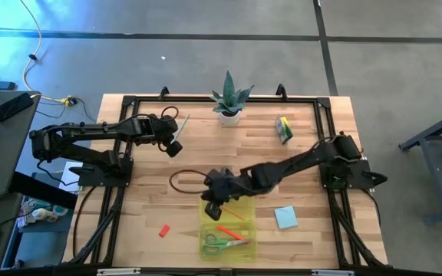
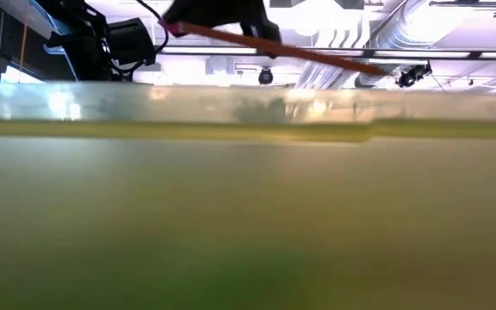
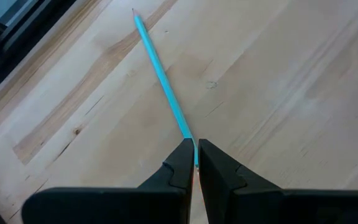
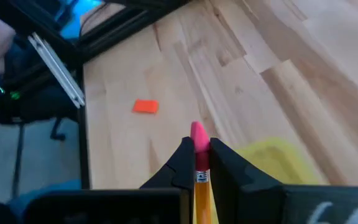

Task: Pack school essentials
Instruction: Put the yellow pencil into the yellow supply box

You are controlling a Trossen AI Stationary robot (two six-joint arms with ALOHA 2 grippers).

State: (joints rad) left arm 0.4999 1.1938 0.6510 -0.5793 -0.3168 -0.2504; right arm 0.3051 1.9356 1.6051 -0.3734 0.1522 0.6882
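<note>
School essentials are split between both arms and the desk (image 1: 152,169). The right gripper (image 1: 215,201) is closed on a yellow-orange pencil with a pink eraser tip (image 4: 198,155), pinched near its eraser end, and hangs over the far edge of the translucent yellow-green plastic case (image 1: 227,228). From the level view the pencil runs as a long slant above the case's near wall, so its axis looks tilted rather than upright; I judge the coming move turns on lowering it so that it lies along the case rather than across its rim.

Inside the case lie the green-handled scissors (image 1: 222,244) and an orange marker (image 1: 229,229).

The left gripper (image 3: 194,163), near the far left of the desk, is pinched on one end of a light-blue pencil (image 3: 160,74), whose length points straight away from its fingertips. That arm is well apart from the case; the right arm is much the nearer.

Left out on the desk are the small red eraser (image 1: 164,231), just beside the case on its left, the light-blue square notepad (image 1: 285,217) on its right, and the green-yellow crayon box (image 1: 284,129) at the far right, near the small potted spiky plant (image 1: 229,100).
</note>
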